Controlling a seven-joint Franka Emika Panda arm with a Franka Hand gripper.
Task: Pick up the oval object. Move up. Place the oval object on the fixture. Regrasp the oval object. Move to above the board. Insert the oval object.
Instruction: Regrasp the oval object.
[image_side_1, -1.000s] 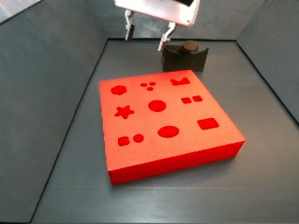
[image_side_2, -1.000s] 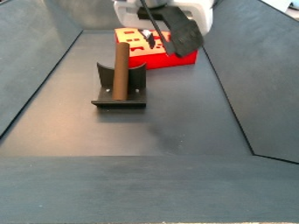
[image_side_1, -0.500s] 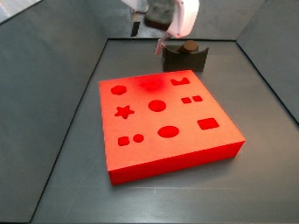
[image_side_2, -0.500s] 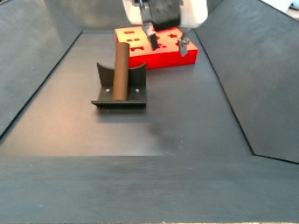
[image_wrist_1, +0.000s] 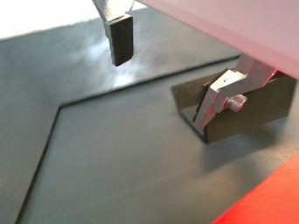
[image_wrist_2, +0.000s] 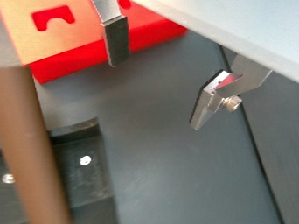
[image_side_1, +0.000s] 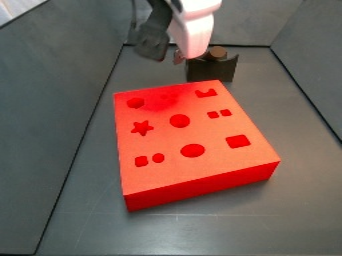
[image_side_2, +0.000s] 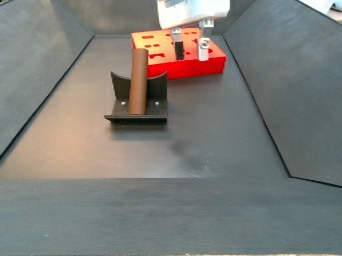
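The fingers (image_wrist_1: 119, 39) are spread wide apart with nothing between them, just bare dark worktop (image_wrist_1: 105, 131) showing in the gap in both wrist views, so the gripper (image_wrist_2: 163, 74) is released and empty. In a side view the gripper (image_side_2: 190, 38) hangs at the top middle of the frame, above the far end of the worktop (image_side_2: 174, 140) and beyond the board (image_side_2: 181, 55), with its fingertips pointing down at the bare worktop. In a side view from the opposite end, the gripper (image_side_1: 181, 50) sits at the top center, between the board's far edge and the fixture. Going by size: the board (image_side_1: 187, 140) is the big bright red slab filling the middle of that frame, with darker cut-outs in its top, a star, circles, squares and ovals. Next is the fixture (image_side_2: 136, 100), a dark bracket on a base plate, center left of the frame, well apart from the board and nearer the camera. In a side view it shows as a small dark block (image_side_1: 214, 68) just past the board's far edge, upper center. Smallest is the oval object (image_side_2: 136, 80), a slim brown peg standing upright in the fixture, leaning a touch against its back. In a wrist view it's the blurry brown rod (image_wrist_2: 30, 149) running along the left edge, beside the fixture's dark plate (image_wrist_2: 82, 175), well clear of the fingers (image_wrist_2: 117, 39).
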